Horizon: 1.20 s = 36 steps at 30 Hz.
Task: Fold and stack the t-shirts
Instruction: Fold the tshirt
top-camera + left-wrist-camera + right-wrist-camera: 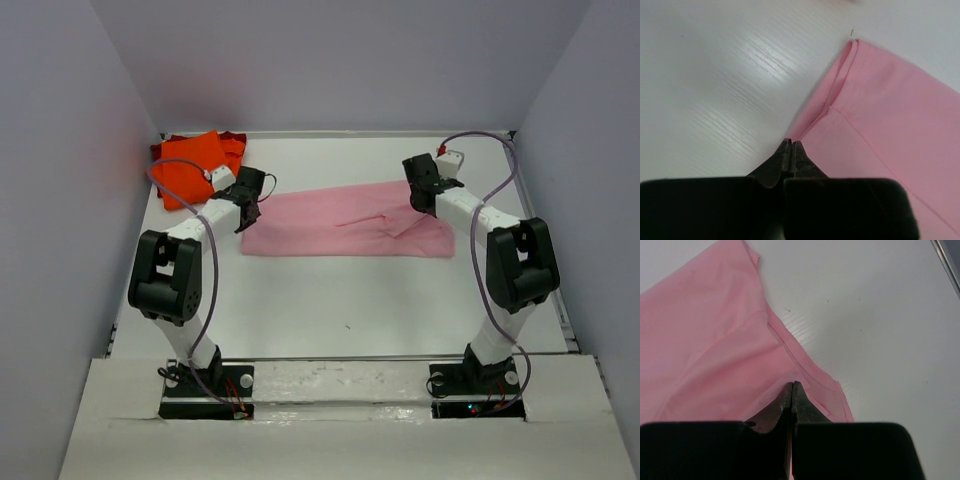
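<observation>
Left fingers (785, 156) clenched on left end of pink t-shirt (340, 225), at hem corner. Right fingers (786, 396) clenched on its right end; cloth looks pinched in both.
Shirt lies as long flat band across mid surface (350, 320), between arms.
Likely step: next fold of band. Raise both ends evenly, hold cloth taut, carry over together, lay edge on edge, let go only once flat.
Far left corner: orange t-shirt (195, 160) folded, dark red t-shirt (158, 150) only sliver beneath.
Unclear: depth of pinch, layers in band, sleeves tucked or not.
</observation>
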{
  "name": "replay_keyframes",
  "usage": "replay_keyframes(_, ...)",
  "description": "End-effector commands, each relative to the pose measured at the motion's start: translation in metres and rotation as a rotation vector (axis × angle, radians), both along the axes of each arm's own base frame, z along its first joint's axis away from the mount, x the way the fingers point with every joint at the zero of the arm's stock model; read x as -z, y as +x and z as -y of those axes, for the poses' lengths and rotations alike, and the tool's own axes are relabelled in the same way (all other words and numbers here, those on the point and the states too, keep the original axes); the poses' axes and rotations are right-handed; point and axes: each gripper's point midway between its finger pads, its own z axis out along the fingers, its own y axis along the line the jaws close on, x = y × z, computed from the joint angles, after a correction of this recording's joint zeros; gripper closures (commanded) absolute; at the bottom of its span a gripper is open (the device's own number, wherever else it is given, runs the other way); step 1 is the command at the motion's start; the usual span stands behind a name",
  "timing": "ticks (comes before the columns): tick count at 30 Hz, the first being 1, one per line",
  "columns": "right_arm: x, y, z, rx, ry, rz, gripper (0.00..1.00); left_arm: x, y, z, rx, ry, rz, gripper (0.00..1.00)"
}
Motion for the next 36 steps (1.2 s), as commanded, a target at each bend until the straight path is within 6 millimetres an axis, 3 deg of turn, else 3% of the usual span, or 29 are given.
replay_keyframes(1, -0.014, 0.027, 0.001, 0.009, 0.013, 0.073, 1.00, -0.010, 0.016, -0.001, -0.006, 0.007, 0.031, 1.00)
replay_keyframes(7, 0.002, 0.041, -0.001, -0.009, 0.005, 0.033, 1.00, -0.007, 0.024, 0.001, -0.003, -0.006, 0.024, 1.00)
replay_keyframes(9, 0.004, 0.044, -0.002, -0.018, 0.001, 0.025, 0.90, -0.015, 0.027, 0.005, 0.006, -0.020, 0.041, 1.00)
replay_keyframes(10, 0.004, 0.045, -0.003, -0.026, -0.003, 0.020, 0.79, -0.025, 0.030, 0.006, 0.011, -0.030, 0.063, 1.00)
replay_keyframes(14, -0.006, 0.050, -0.007, -0.058, 0.003, 0.029, 0.63, -0.062, 0.039, 0.015, 0.060, -0.062, 0.130, 0.99)
replay_keyframes(18, -0.023, 0.044, -0.011, -0.096, 0.034, 0.047, 0.59, -0.109, 0.045, 0.027, 0.159, -0.079, 0.202, 0.97)
replay_keyframes(19, -0.023, 0.042, -0.017, -0.130, 0.060, 0.037, 0.59, -0.125, 0.045, 0.028, 0.184, -0.068, 0.226, 0.96)
replay_keyframes(21, -0.025, 0.033, -0.032, -0.192, 0.114, 0.029, 0.58, -0.140, 0.041, 0.026, 0.232, -0.034, 0.233, 0.95)
replay_keyframes(25, -0.021, 0.018, -0.067, -0.292, 0.194, 0.009, 0.57, -0.147, 0.036, 0.022, 0.285, 0.015, 0.233, 0.94)
replay_keyframes(31, 0.009, -0.003, -0.110, -0.421, 0.216, -0.089, 0.57, -0.140, 0.030, 0.033, 0.340, -0.051, 0.282, 0.93)
replay_keyframes(36, 0.028, -0.010, -0.124, -0.449, 0.229, -0.139, 0.57, -0.143, 0.030, 0.030, 0.349, -0.064, 0.280, 0.91)
